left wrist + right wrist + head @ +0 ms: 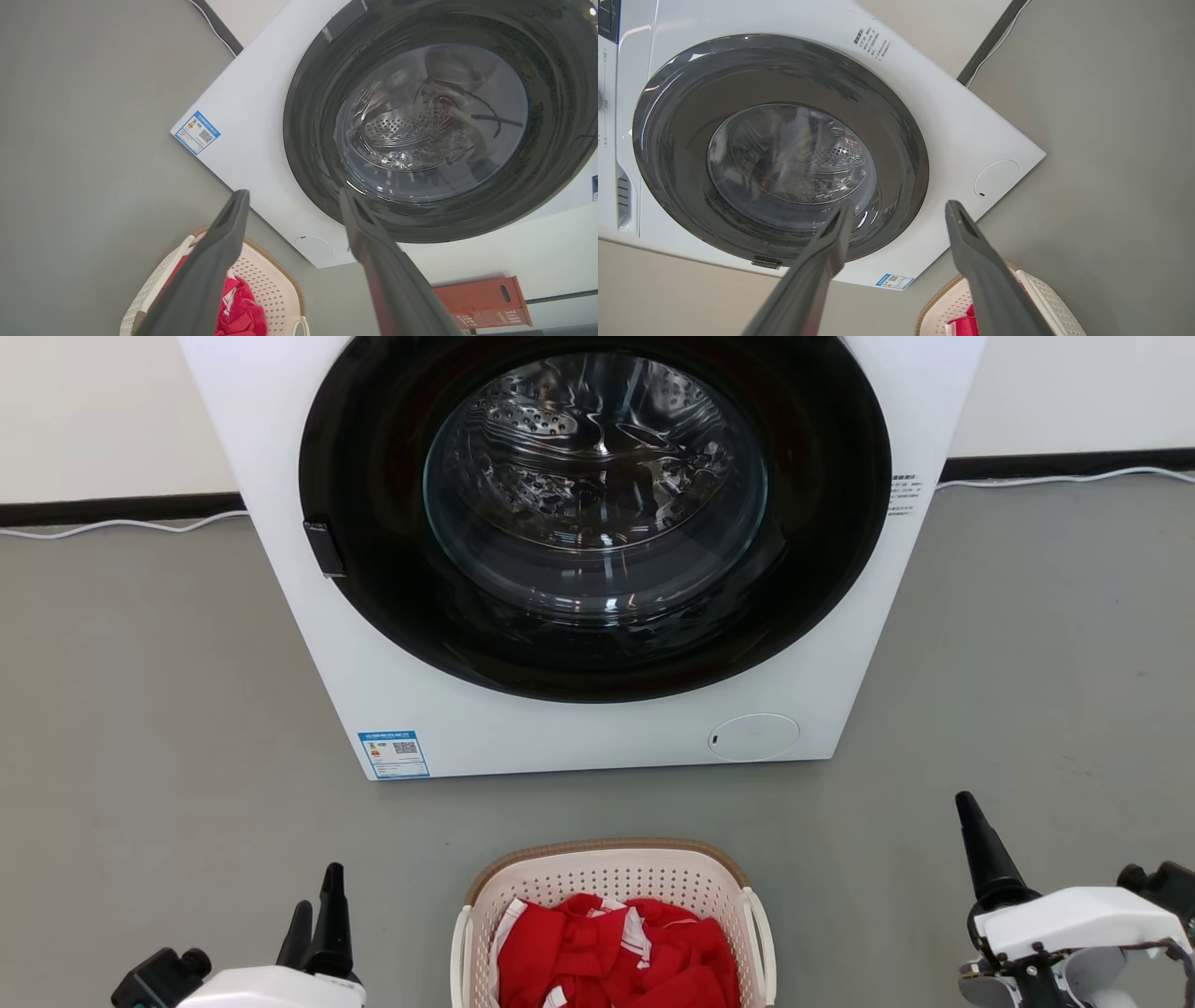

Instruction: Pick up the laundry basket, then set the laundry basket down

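**Flanking the laundry basket (611,877) with both sets of fingers spread wide**

The left gripper (294,193) has its two long dark fingers set far apart with nothing between them. The right gripper (899,207) is spread just as wide and is equally empty.

The basket sits on the grey floor (140,709) between the two, to the right of the left gripper and to the left of the right one, touching neither. Its white loop handles (761,933) face outward, one toward each gripper. Red clothing with white stripes (616,952) lies heaped inside it.

Beyond the fingertips of both grippers, a little past the basket's far rim, stands a white front-loading washing machine (280,569). Its round dark glass door (597,513) is shut.
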Controlling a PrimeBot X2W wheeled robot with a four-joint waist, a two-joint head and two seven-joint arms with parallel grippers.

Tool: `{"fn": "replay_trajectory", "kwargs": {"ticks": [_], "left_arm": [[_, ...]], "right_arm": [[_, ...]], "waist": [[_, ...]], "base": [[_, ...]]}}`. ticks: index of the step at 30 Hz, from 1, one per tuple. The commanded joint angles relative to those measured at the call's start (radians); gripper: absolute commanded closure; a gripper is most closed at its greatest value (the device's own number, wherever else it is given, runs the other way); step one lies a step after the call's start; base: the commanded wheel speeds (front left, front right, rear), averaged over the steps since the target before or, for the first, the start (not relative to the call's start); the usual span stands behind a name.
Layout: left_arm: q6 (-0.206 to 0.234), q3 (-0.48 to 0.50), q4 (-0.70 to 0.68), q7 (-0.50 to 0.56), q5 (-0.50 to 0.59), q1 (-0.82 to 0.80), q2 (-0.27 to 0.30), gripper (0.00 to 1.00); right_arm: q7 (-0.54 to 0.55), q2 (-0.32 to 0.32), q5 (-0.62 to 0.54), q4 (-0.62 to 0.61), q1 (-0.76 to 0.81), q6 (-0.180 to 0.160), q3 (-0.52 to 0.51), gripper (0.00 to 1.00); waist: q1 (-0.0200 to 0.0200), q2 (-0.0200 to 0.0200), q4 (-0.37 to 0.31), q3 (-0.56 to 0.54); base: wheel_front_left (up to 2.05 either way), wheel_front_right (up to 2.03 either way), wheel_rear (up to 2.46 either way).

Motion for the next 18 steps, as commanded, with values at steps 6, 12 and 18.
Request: {"fn": "replay_trajectory", "kwargs": {"ticks": [6,12,18], "left_arm": [[0.017,-0.016,-0.010,-0.028,0.130,-0.062,0.016,0.00],[0.031,-0.042,0.012,-0.046,0.242,-0.071,0.017,0.00],[0.048,-0.064,0.030,-0.063,0.338,-0.080,0.021,0.00]], "right_arm": [[-0.030,-0.042,-0.098,-0.012,-0.065,0.002,0.057,0.00],[-0.048,-0.062,-0.188,0.010,-0.084,0.002,0.099,0.00],[-0.065,-0.075,-0.266,0.026,-0.100,0.002,0.131,0.00]], "waist": [[-0.0001,-0.0001,-0.002,0.001],[-0.0001,-0.0001,-0.003,-0.001],[-0.0001,-0.0001,-0.005,-0.003]], "base": [[0.00,0.00,0.00],[0.00,0.00,0.00],[0.00,0.00,0.00]]}}
